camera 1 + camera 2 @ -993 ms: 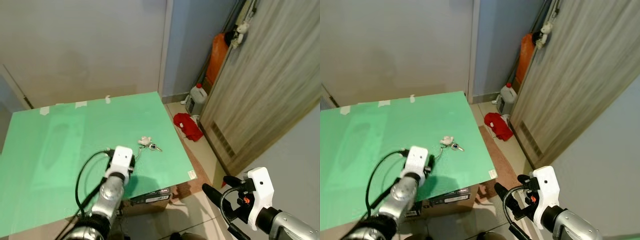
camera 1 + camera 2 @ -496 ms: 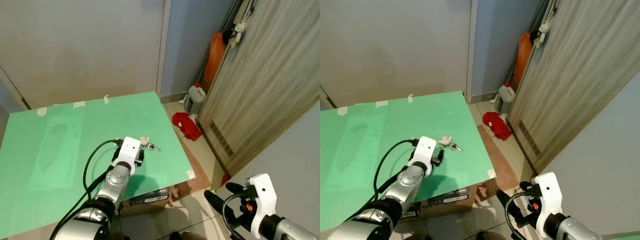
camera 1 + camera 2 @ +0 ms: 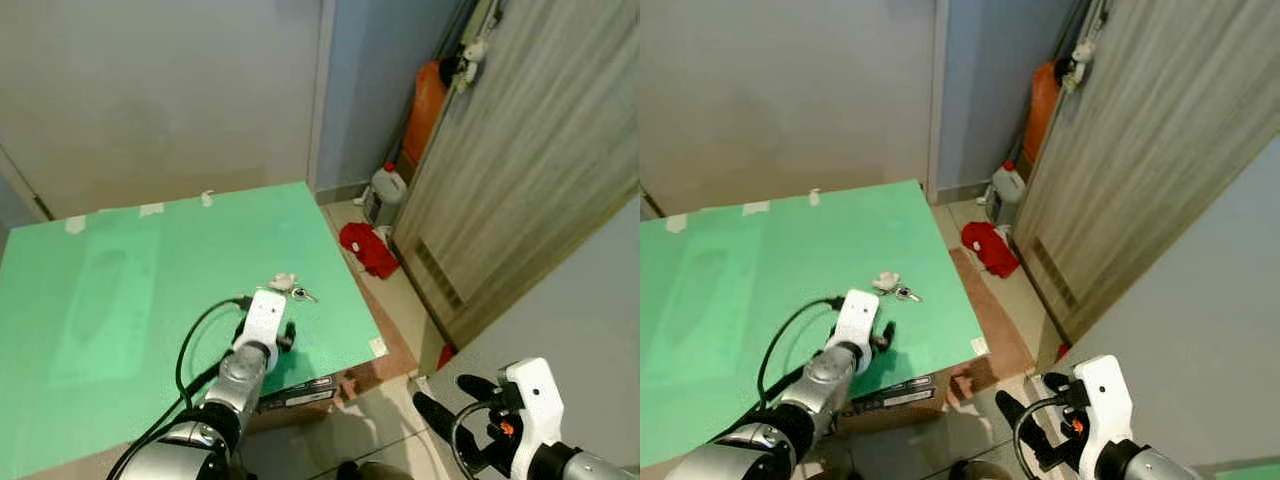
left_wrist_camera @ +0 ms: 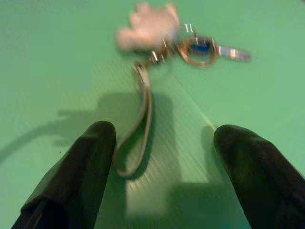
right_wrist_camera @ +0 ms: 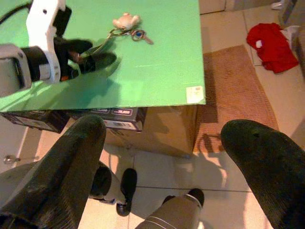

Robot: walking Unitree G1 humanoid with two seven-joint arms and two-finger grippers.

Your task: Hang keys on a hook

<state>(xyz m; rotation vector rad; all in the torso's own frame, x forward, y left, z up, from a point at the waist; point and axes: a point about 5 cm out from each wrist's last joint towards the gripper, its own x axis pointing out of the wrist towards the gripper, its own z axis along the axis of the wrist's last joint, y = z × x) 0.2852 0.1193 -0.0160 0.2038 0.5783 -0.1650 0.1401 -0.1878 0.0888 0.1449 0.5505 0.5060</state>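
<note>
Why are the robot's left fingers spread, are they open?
Open: the left gripper has both black fingers apart, the keys' strap loop lying between them on the green table.

Keys shiny metal w/ cloth strap; table matt green; door wood-grain.

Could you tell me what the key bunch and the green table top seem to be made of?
Keys: shiny metal, by the glint on ring and blade. Charm: pale and soft-looking, perhaps plush; blurred. Strap: dull, limp loop, likely cord or leather. Table top: matte green sheet, fine ribs suggest plastic.
</note>
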